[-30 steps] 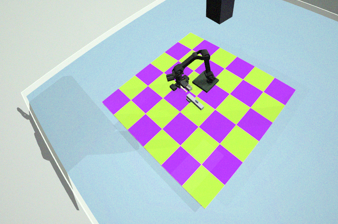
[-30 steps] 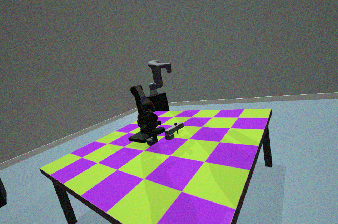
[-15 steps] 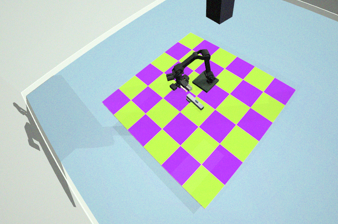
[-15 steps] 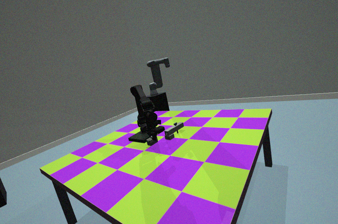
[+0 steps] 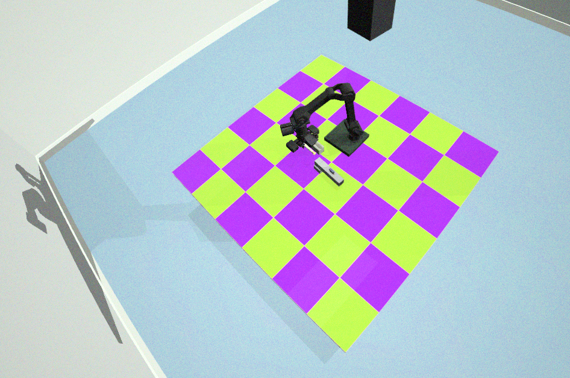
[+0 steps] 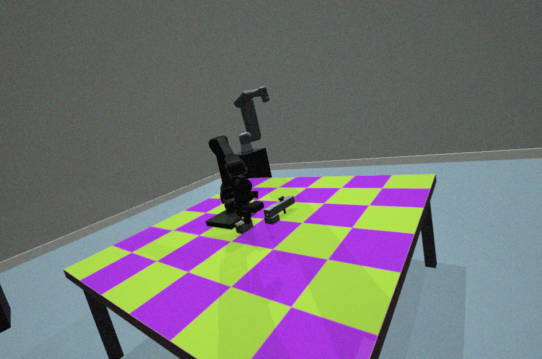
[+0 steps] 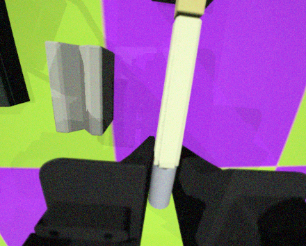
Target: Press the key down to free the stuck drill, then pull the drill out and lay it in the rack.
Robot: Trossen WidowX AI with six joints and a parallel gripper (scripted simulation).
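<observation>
between the two fingers of the one hand [image 5: 305,145] [image 6: 247,214] [image 7: 165,170], one pale drill [image 5: 310,149] [image 7: 178,94] is clamped. just beside the hand, one grooved rack [image 5: 318,147] [image 6: 244,227] [image 7: 74,90] sits on one table [image 5: 303,217] [image 6: 244,269] [image 7: 239,76]; farther off, one long grey block [image 5: 323,166] [image 6: 275,208] bears one small key [image 5: 331,170] [image 6: 281,198].

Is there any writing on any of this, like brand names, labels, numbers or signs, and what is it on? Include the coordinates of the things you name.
None that I can read. The black arm [image 5: 322,102] [image 6: 225,160], the pale stick in its gripper [image 7: 164,184] and the grooved grey block [image 7: 74,88] show no lettering. Small marks on the long grey bar [image 5: 323,167] [image 6: 273,208] are too tiny to make out.
</observation>
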